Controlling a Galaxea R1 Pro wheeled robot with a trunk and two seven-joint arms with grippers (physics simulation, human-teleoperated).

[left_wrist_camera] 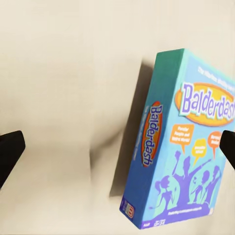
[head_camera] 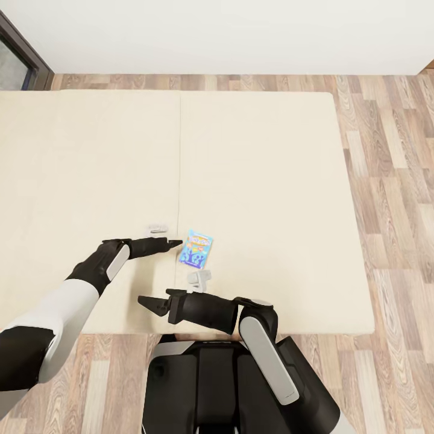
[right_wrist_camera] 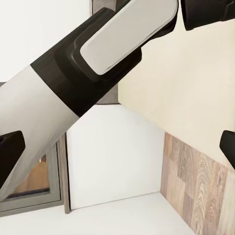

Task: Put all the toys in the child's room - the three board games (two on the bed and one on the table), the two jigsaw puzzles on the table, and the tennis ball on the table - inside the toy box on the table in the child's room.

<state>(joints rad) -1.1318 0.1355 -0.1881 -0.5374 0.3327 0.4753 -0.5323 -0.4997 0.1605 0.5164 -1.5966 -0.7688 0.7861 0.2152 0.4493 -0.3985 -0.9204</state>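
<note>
My left arm reaches out low over the bed, its beige mattress split by a seam running away from me, and my left gripper sits right at that seam with its tip just beside the small blue board game. I've brought it in from the side because the box lies flat on the soft top and the only purchase is across its narrow edges. In the left wrist view the game (lettered Balderdash, orange oval on blue) lies ahead between the two dark fingertips, which stand wide apart at the frame's edges, so the jaws are spread and holding nothing. The box looks off toward one finger rather than centred, though I can't judge from this angle how far. Nearer to me, my right gripper hangs near the bed's near edge, folded across in front of my trunk, kept out of the way; its fingertips are also well apart and empty, looking past my left arm toward wall and floor. The toy box and table are elsewhere.
</note>
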